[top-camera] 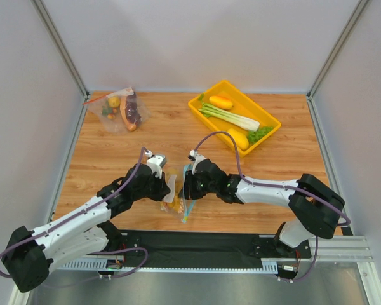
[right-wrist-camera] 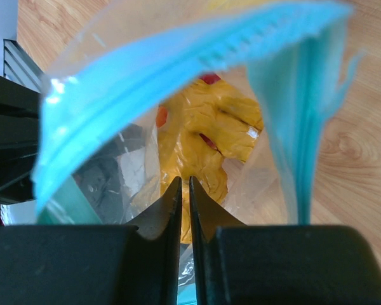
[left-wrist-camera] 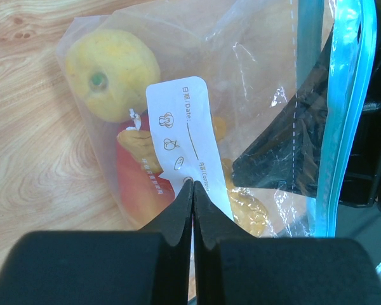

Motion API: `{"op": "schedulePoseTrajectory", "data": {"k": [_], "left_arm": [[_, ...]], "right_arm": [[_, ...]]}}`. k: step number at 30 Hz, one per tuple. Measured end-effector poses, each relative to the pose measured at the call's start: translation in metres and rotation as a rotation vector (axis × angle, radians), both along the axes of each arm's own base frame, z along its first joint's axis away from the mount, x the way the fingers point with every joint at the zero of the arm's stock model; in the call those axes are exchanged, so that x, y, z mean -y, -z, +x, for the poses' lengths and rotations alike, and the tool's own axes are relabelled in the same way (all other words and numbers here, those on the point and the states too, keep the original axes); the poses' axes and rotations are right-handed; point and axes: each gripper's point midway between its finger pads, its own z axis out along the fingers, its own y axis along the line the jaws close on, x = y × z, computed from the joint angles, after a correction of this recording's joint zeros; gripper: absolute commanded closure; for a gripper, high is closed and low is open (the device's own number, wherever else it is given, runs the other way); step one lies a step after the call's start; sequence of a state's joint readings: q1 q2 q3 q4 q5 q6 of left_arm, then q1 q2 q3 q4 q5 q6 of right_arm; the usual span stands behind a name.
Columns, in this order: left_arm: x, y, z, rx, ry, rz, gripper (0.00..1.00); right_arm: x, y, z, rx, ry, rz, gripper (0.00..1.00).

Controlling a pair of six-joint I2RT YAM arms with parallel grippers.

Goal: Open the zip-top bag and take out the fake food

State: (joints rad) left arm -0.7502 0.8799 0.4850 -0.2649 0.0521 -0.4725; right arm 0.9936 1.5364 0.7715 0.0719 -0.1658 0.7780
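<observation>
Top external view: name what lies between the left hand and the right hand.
The zip-top bag, with the fake food inside, fills the gap between the left hand and the right hand. The top external view shows it.
</observation>
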Motion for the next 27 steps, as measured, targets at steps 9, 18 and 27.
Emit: {"op": "schedulePoseTrajectory", "data": {"k": [9, 18, 27], "left_arm": [[-0.003, 0.003, -0.004, -0.031, -0.022, 0.0, 0.14], [-0.012, 0.023, -0.018, -0.087, -0.041, 0.002, 0.29], [-0.001, 0.021, -0.021, -0.095, -0.019, -0.069, 0.72]], "right_arm": [[0.002, 0.001, -0.001, -0.002, 0.001, -0.003, 0.88], [0.002, 0.001, -0.001, -0.002, 0.001, -0.003, 0.88], [0.002, -0.001, 0.0, -0.001, 0.006, 0.004, 0.88]]}}
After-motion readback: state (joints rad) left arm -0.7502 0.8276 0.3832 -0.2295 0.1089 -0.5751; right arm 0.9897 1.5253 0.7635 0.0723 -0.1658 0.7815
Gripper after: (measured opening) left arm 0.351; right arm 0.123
